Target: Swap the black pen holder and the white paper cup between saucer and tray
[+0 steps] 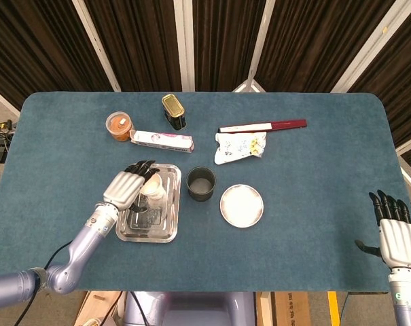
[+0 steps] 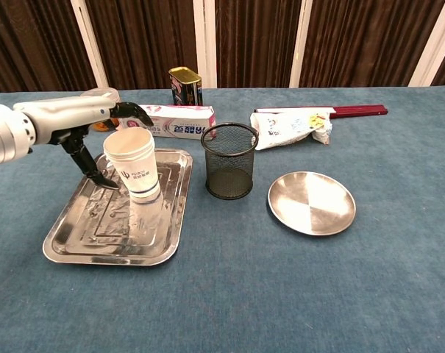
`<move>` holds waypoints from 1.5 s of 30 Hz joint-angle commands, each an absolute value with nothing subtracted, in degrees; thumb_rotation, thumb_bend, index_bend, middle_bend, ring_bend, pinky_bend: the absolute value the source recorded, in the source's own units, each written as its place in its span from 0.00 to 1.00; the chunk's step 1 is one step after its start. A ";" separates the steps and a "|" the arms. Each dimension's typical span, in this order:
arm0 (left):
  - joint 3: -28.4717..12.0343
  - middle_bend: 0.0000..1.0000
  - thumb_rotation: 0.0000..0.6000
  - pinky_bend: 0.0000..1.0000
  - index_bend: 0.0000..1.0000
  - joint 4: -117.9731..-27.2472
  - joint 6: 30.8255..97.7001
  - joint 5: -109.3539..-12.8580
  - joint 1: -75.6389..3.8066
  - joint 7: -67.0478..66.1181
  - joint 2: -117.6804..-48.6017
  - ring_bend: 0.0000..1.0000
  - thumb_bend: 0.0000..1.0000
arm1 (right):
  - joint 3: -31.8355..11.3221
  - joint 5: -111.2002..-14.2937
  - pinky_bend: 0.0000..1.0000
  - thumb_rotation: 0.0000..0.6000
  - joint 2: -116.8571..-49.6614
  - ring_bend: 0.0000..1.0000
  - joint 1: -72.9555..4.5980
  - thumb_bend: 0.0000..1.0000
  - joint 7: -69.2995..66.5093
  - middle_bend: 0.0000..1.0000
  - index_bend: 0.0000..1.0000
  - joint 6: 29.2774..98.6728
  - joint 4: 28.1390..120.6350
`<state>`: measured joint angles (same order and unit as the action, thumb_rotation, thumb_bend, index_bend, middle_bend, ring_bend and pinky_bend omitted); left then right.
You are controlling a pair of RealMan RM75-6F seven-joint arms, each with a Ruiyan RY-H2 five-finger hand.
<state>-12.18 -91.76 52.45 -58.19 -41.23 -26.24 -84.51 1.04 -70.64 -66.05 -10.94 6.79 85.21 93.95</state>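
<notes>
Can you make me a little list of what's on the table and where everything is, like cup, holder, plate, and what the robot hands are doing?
cup: white paper cup stands upright on the tray
holder: black pen holder on the table between tray and saucer
saucer: saucer bare, right of the holder
left hand: left hand open beside the cup, not gripping it
right hand: right hand open at the table's right edge, holding nothing

The left hand [image 1: 129,187] covers part of the white paper cup [image 1: 151,185] from above. The orange tub [image 2: 101,122] is mostly hidden behind that hand in the chest view. The right hand's [image 1: 397,238] arm is cut off by the bottom edge
</notes>
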 commanded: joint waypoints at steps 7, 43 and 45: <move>-11.70 0.14 1.00 0.24 0.23 -87.33 51.83 -56.64 -43.13 -26.02 -87.85 0.12 0.29 | -0.37 -70.20 0.00 1.00 -66.69 0.00 -10.46 0.00 7.00 0.00 0.00 83.69 93.09; -8.01 0.34 1.00 0.40 0.37 -107.21 52.61 -68.10 -45.87 -26.72 -83.31 0.34 0.48 | -4.83 -72.18 0.00 1.00 -66.74 0.01 -7.35 0.00 4.74 0.00 0.00 83.78 92.62; -7.76 0.34 1.00 0.40 0.37 -107.07 52.69 -66.31 -46.71 -29.56 -85.01 0.34 0.47 | -5.04 -72.27 0.00 1.00 -66.56 0.01 -7.13 0.00 4.23 0.00 0.00 83.86 92.58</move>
